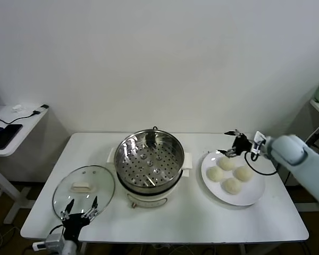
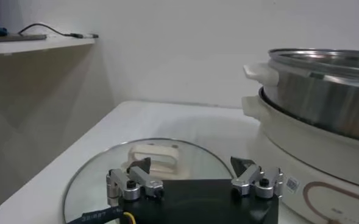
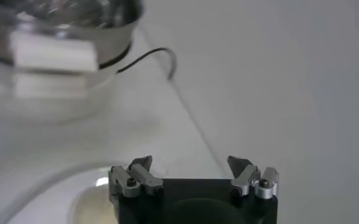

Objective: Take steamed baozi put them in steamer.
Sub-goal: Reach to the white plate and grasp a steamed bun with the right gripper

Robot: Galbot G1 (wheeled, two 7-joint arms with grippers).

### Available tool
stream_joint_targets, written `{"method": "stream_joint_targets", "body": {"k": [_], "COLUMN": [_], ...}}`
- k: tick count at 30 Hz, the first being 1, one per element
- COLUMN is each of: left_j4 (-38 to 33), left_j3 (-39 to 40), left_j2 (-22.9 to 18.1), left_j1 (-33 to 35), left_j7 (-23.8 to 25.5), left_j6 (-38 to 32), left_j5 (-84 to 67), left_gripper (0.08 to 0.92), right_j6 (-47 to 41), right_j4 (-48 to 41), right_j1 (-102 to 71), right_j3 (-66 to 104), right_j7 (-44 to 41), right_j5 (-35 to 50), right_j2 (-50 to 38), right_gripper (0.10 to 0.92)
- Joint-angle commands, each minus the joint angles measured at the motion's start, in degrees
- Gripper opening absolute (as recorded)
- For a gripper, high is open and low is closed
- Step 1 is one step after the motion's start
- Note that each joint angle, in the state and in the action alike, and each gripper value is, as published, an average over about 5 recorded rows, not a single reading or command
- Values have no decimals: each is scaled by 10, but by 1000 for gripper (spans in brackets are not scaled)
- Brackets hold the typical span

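Right gripper [image 1: 233, 143], fingers spread, hovers by the four baozi [image 1: 229, 174] on the plate [image 1: 252, 197] (desk's right side). Steamer [image 1: 149, 159] mid-desk. Left gripper [image 1: 78, 209] fingers spread, near front-left corner over lid [image 1: 98, 183].

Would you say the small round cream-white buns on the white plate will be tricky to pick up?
Probably soft: the small round cream-white buns look smooth and puffy, so a hard squeeze may dent them. Likely light for their size. Being rounded and crowded together on the flat white plate, one could roll or nudge its neighbours as the open right hand closes.
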Motion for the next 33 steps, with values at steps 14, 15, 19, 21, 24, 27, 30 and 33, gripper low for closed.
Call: {"method": "stream_joint_targets", "body": {"k": [14,15,19,21,24,27,30,33], "left_j4": [20,20,21,22,22,23,25,26], "left_j3": [1,1,1,1,2,3,3,3], "left_j2": [-8,-8,-10,-11,-12,-14,-15,-16], "left_j1": [6,6,8,8,9,9,8,8], "left_j7": [4,4,5,5,5,5,5,5], "left_j6": [-20,-21,-23,-23,-23,-23,-23,-23], "left_j5": [11,12,16,18,19,21,25,29], "left_gripper": [823,823,823,823,823,823,823,823], "right_j6": [14,10,-7,-12,-15,-16,-18,-19], "right_j4": [-218,-225,-251,-268,-297,-324,-353,-374], "right_j1": [187,176,138,121,101,85,71,64], "right_j3": [-360,-350,-313,-295,-271,-250,-229,-216], "right_j7": [-105,-99,-77,-71,-68,-68,-68,-68], "right_j5": [-43,-43,-39,-39,-43,-43,-37,-32], "right_j2": [157,163,185,197,214,229,243,254], "right_gripper": [823,823,823,823,823,823,823,823]}}
